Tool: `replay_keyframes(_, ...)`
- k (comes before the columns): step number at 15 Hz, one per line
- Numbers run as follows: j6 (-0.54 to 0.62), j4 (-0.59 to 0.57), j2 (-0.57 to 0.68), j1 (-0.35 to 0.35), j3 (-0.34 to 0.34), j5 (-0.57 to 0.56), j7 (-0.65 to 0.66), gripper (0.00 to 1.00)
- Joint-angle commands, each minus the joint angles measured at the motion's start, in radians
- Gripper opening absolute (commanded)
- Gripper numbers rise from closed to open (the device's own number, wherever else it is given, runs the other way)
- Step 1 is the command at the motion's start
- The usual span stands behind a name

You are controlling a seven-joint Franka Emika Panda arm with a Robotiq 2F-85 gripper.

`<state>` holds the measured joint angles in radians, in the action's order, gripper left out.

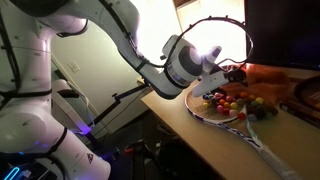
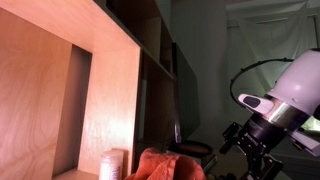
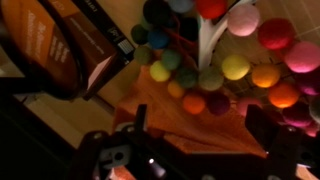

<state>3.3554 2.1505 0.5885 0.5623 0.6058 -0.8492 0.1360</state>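
My gripper is open, with one dark finger on the left and the other on the right of the wrist view. Between the jaws lies an orange wedge-shaped thing; neither finger visibly presses it. Just beyond it is a cluster of coloured balls in yellow, green, orange, pink and red. In an exterior view the gripper hovers over the balls, which rest on a racket head beside the orange thing. The gripper and the orange thing also show in dim light.
The racket's handle runs toward the table's front edge. A loop of the arm's black cable shows behind the gripper. A tall wooden shelf and a white cylinder are close by. A brown box lies at the left.
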Motion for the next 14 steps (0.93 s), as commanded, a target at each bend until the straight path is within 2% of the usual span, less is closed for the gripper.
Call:
replay_keyframes(1, 0.082, 0.05, -0.008, 0.086, 0.112, 0.026, 0.016, 1.0)
replay_keyframes(2, 0.085, 0.054, -0.003, 0.082, 0.111, 0.032, 0.02, 1.0)
replay_keyframes(6, 0.06, 0.048, 0.014, -0.012, 0.027, 0.024, 0.04, 1.0)
replay_keyframes(12, 0.036, 0.012, 0.051, -0.101, -0.023, 0.04, 0.049, 1.0)
replay_keyframes(14, 0.03, -0.003, 0.063, -0.111, -0.022, 0.049, 0.044, 1.0)
